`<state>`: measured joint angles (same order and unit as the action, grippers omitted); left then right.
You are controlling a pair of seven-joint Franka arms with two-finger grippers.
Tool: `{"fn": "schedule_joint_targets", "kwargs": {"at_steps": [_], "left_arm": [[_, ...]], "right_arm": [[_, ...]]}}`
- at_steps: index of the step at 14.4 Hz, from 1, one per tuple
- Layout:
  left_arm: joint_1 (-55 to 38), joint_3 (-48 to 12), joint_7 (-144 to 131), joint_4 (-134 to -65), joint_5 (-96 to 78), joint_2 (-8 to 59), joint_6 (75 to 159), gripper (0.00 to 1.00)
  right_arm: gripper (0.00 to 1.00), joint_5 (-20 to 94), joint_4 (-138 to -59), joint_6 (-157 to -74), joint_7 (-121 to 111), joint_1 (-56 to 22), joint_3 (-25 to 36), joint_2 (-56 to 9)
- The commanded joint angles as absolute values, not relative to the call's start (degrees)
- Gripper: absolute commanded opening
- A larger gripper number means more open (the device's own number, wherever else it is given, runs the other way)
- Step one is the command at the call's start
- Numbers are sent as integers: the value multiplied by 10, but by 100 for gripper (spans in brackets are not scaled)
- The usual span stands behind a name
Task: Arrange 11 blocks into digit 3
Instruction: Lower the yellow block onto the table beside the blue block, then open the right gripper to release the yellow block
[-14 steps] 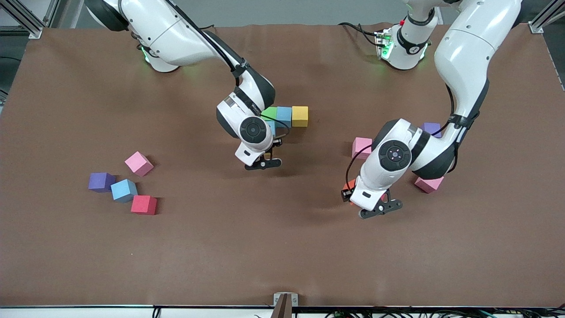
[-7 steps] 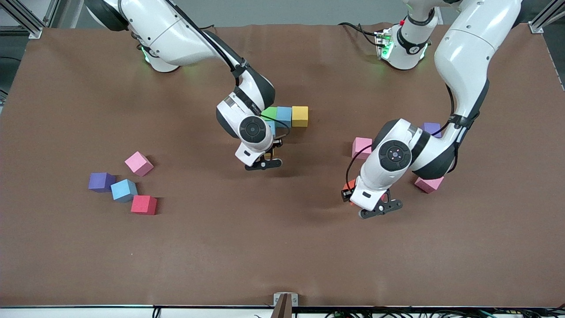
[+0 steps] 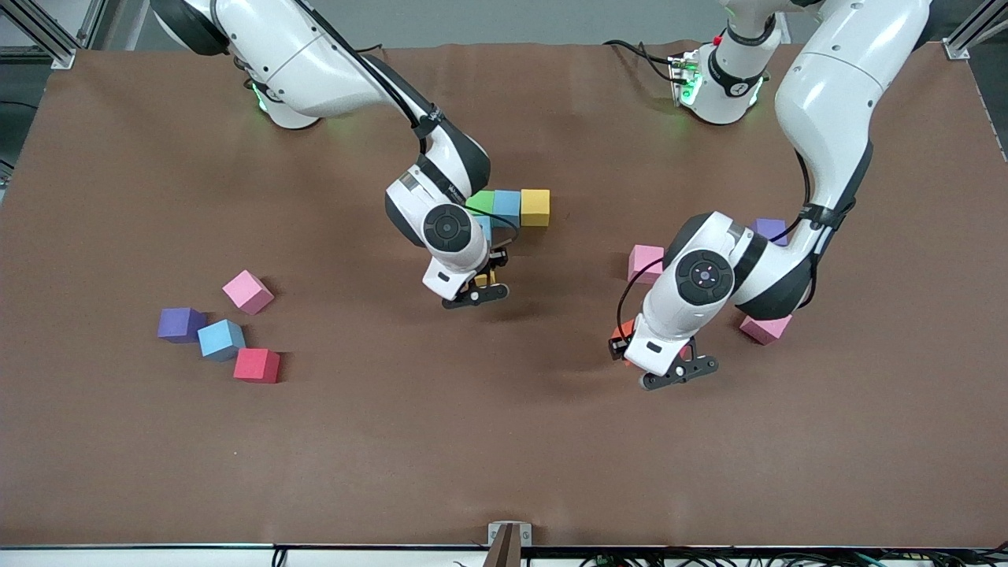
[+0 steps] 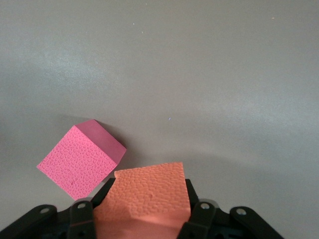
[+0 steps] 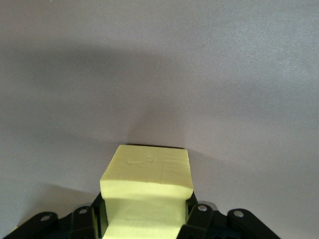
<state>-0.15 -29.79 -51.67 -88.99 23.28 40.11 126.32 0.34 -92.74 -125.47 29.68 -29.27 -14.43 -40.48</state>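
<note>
Both end effectors are pinching blocks. Right end effector (image 3: pixel 475 294) is squeezing a yellow block (image 5: pixel 147 186) low over the tabletop (image 3: pixel 504 441), just nearer the camera than the row of green (image 3: pixel 480 201), blue (image 3: pixel 507 206) and yellow (image 3: pixel 535 206) blocks. Left end effector (image 3: pixel 679 372) is holding an orange block (image 4: pixel 149 199) right beside a pink block (image 4: pixel 82 159), toward the left arm's end. More blocks are lying near the right arm's end: pink (image 3: pixel 248 291), blue (image 3: pixel 221 339), red (image 3: pixel 256 365).

I think the orange block would clear the pink one if it swings sideways. The yellow block could land crooked and spoil the 3.
</note>
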Motion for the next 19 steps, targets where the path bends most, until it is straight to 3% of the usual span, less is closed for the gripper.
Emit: {"fn": "schedule_joint_targets", "kwargs": {"at_steps": [1,19], "left_arm": [[-2,-300,-506,-889,235,400,1256,23],[4,-300,-477,-888,232,406,1257,23]], "right_arm": [[37,6,-948,-1257,287,-295,-141,-388],[38,6,-960,-1237,286,-302,-141,-384]]}}
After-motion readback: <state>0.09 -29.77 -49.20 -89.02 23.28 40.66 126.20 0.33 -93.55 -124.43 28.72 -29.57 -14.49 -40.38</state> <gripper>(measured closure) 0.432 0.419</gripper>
